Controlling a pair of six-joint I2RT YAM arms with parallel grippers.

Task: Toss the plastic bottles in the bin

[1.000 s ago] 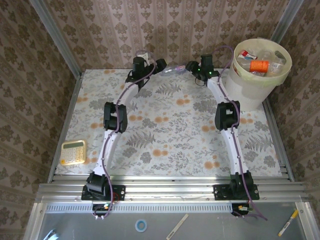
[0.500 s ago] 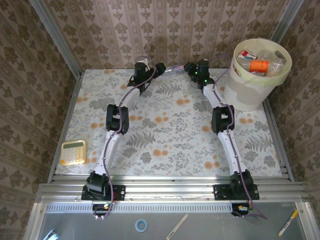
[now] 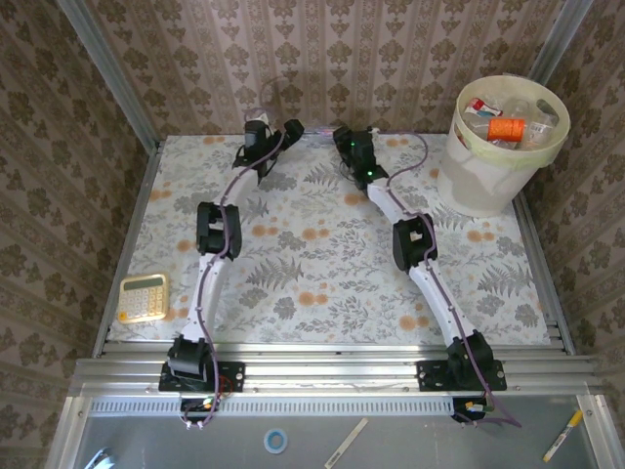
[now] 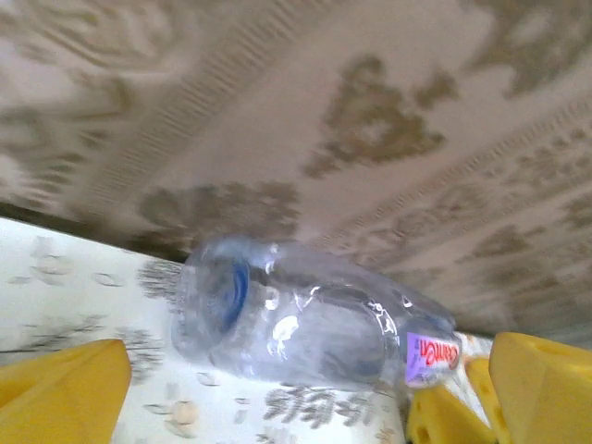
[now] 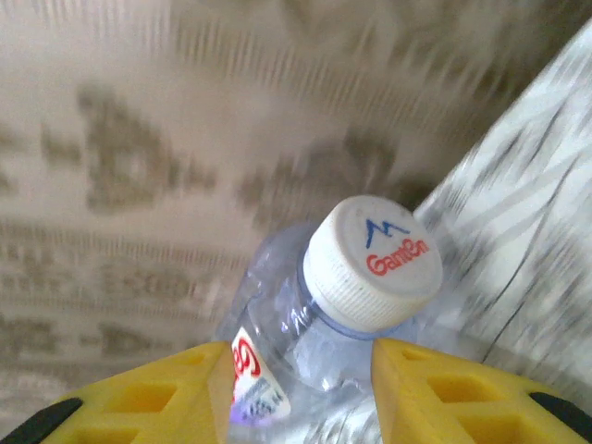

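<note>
One clear plastic bottle lies on the flowered table against the far wall, between my two grippers. In the right wrist view its white cap faces the camera. My right gripper is part open at the cap end. My left gripper stands wide open at the bottle's base end, a little apart from it. From above, the left gripper is left of the bottle and the right gripper right of it. The bin stands far right with several bottles inside, one of them orange.
A yellow calculator lies near the table's left edge. The patterned wall runs directly behind the bottle. Metal frame rails border the table's sides and front.
Both grippers have shifted left along the far wall. The right one has travelled farthest, away from the bin and to the bottle's cap end. The left one has backed off to the left.
</note>
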